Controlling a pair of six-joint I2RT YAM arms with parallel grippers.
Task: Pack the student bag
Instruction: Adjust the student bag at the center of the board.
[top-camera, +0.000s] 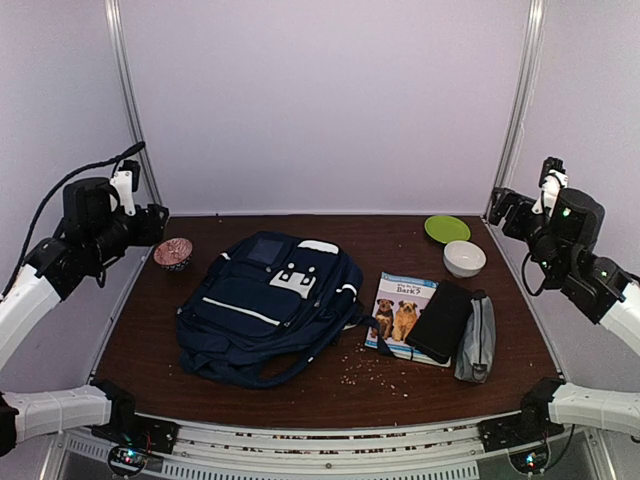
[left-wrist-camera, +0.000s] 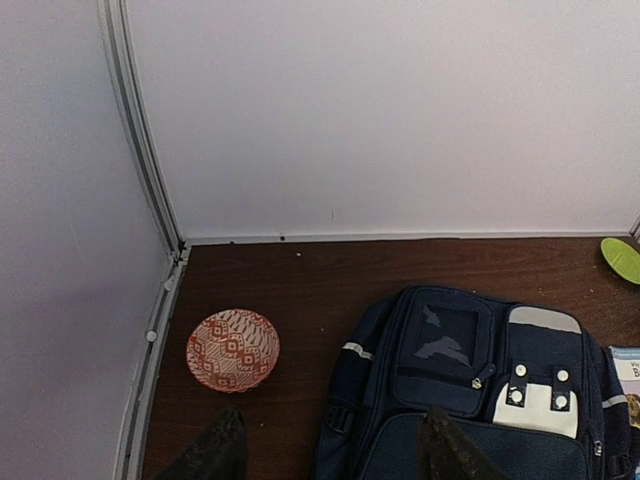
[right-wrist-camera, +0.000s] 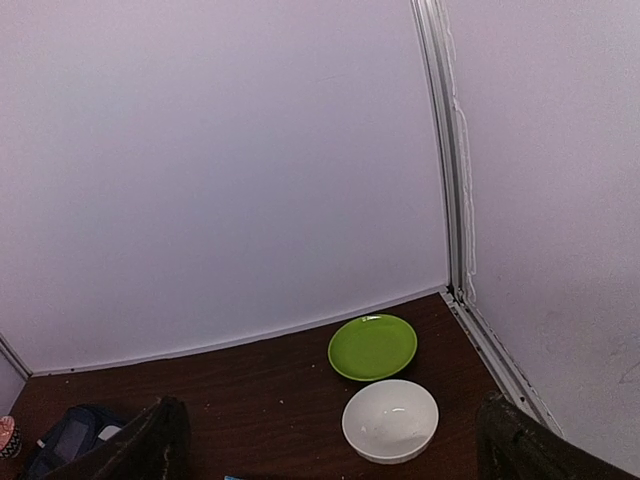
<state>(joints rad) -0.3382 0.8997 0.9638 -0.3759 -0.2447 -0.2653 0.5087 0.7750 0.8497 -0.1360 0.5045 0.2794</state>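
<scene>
Student bag (top-camera: 262, 312) lies flat on the dark brown surface (top-camera: 300, 398), a little left of centre, front side up, with its white patch toward the far right and a strap looping out at its near edge. A red-and-white patterned bowl (top-camera: 173, 253) sits apart from it at the far left. To the bag's right lies a book (top-camera: 398, 312) with two dogs on the cover. A black notebook (top-camera: 440, 321) overlaps the book's right side, and a grey zip pouch (top-camera: 477, 342) lies against the notebook on the right. Crumbs (top-camera: 372, 370) are scattered near the book. At the far right, a white bowl (top-camera: 464, 258) sits just near of a green plate (top-camera: 447, 228). The left gripper (top-camera: 152, 226) hangs raised above the far left corner, fingers spread wide and empty. The right gripper (top-camera: 500, 206) hangs raised at the far right, likewise spread and holding nothing.
</scene>
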